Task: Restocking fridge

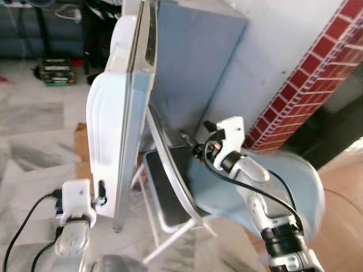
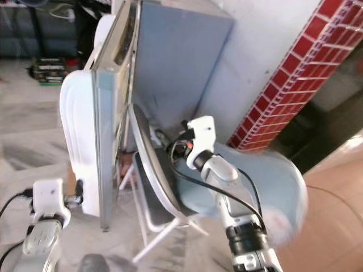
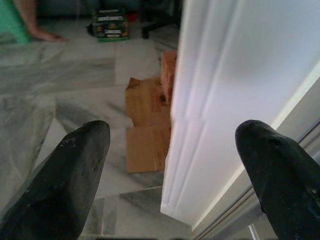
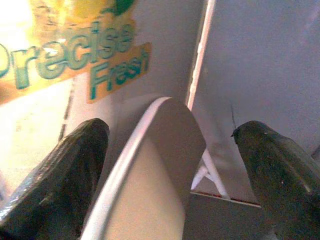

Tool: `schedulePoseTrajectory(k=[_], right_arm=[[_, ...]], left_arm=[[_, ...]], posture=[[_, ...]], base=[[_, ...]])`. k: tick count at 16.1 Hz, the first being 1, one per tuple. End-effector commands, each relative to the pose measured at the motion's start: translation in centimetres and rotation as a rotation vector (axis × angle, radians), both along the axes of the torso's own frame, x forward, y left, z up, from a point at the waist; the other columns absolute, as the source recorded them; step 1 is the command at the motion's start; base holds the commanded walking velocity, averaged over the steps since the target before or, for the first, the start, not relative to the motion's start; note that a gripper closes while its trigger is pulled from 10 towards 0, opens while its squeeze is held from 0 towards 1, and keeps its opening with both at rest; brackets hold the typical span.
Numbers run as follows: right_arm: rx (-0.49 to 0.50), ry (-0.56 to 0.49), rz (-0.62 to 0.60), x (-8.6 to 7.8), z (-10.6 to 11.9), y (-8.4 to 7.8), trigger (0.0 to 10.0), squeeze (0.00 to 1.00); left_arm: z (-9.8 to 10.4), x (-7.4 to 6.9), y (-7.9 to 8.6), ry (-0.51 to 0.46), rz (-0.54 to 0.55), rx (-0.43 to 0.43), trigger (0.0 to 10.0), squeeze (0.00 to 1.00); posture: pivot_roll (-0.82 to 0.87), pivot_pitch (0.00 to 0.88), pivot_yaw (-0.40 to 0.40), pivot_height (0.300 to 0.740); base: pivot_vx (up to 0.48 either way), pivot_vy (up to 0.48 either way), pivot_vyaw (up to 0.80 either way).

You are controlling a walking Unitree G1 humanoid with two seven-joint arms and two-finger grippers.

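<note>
The fridge door (image 1: 122, 113) stands open and is seen edge-on, its white inner liner (image 3: 235, 75) facing left and the grey-blue fridge body (image 1: 193, 68) behind it. My left gripper (image 3: 172, 135) is open, low down at the door's bottom corner, with the liner's edge ahead between its fingers but not touched. My right gripper (image 4: 170, 132) is open too, reaching toward the rounded back (image 4: 165, 150) of a white folding chair (image 1: 170, 187) that leans beside the fridge. A "Precise Fresh" sticker (image 4: 75, 55) shows on the door just beyond it.
Flattened cardboard (image 3: 147, 125) lies on the marble floor by the door. A green box (image 1: 57, 71) sits further back, and a person's foot (image 3: 40, 32) is near it. A red brick wall (image 1: 306, 85) rises on the right.
</note>
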State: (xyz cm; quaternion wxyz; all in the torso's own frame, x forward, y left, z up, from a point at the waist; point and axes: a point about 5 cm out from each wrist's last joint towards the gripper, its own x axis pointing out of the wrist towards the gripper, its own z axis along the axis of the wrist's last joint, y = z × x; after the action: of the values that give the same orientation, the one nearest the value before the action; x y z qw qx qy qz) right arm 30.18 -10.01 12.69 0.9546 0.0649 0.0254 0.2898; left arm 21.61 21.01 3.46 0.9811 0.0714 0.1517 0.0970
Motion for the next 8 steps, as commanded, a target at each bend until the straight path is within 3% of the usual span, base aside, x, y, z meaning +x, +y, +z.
schedulePoseTrajectory(k=[1, 2, 4, 6, 8], right_arm=[[-0.014, -0.018, -0.067, -0.2, 0.2, -1.7, 10.0, 0.0], [-0.015, -0.015, -0.112, -1.0, -0.1, -2.5, 10.0, 0.0], [-0.015, -0.016, -0.133, -1.3, -0.2, -2.9, 10.0, 0.0], [-0.012, -0.022, -0.194, -2.1, -0.4, -3.9, 10.0, 0.0], [-0.015, -0.027, -0.205, -2.2, -0.4, -4.0, 10.0, 0.0]], left_arm=[[0.0, 0.8, -1.0, 0.005, -0.055, -0.008, 10.0, 0.0], [0.1, 2.3, -1.5, 0.021, -0.119, -0.015, 10.0, 0.0], [0.2, 3.1, -1.9, 0.027, -0.152, -0.016, 10.0, 0.0], [0.5, 4.7, -3.6, 0.031, -0.264, -0.033, 10.0, 0.0], [0.5, 4.8, -4.6, 0.036, -0.322, -0.061, 10.0, 0.0]], posture=[[0.19, 0.0, -0.151, 0.74], [0.13, 0.0, -0.098, 0.74], [0.11, 0.0, -0.08, 0.74], [0.07, 0.0, -0.032, 0.74], [0.05, 0.0, -0.017, 0.74]], base=[[0.0, 0.0, 0.0], [0.0, 0.0, 0.0], [0.0, 0.0, 0.0], [0.0, 0.0, 0.0], [0.0, 0.0, 0.0]])
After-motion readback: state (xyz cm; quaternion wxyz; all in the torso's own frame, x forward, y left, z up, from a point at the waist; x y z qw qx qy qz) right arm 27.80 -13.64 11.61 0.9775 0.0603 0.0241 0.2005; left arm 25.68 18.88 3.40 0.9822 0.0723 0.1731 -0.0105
